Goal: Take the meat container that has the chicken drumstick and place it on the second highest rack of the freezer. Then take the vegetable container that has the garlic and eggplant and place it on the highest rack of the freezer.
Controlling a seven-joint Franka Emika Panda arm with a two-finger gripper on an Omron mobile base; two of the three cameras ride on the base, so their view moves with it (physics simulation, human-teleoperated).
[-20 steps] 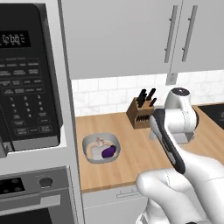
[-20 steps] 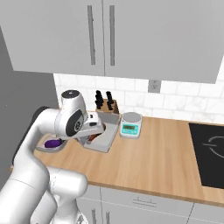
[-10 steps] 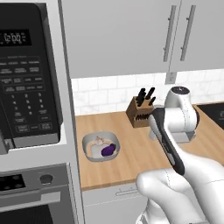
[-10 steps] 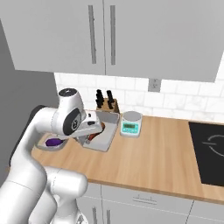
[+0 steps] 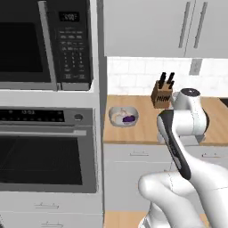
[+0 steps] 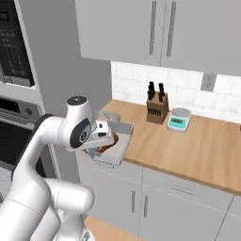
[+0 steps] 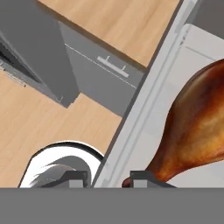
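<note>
My gripper [image 6: 100, 141] is shut on the rim of the meat container [image 6: 118, 140], a shallow light-grey tray held in the air just in front of the counter's front edge. In the hand view the tray's rim [image 7: 146, 105] runs down between the two tips of my gripper [image 7: 109, 178]. The orange-brown chicken drumstick [image 7: 197, 127] lies inside it. The vegetable container [image 5: 123, 116], a rounded grey bowl, sits on the counter's left end with the purple eggplant [image 5: 129, 119] and the pale garlic [image 5: 119, 116] in it. The freezer is out of view.
A knife block [image 6: 156, 104] and a small scale [image 6: 179, 120] stand at the back of the wooden counter [image 6: 188, 146]. A built-in oven [image 5: 44, 151] and a microwave [image 5: 44, 44] fill the tall unit to the left. Cabinet drawers run below the counter.
The whole picture has shifted: the base has backed away from the counter. The meat container, earlier over the counter, now hangs in my gripper in front of the counter's edge.
</note>
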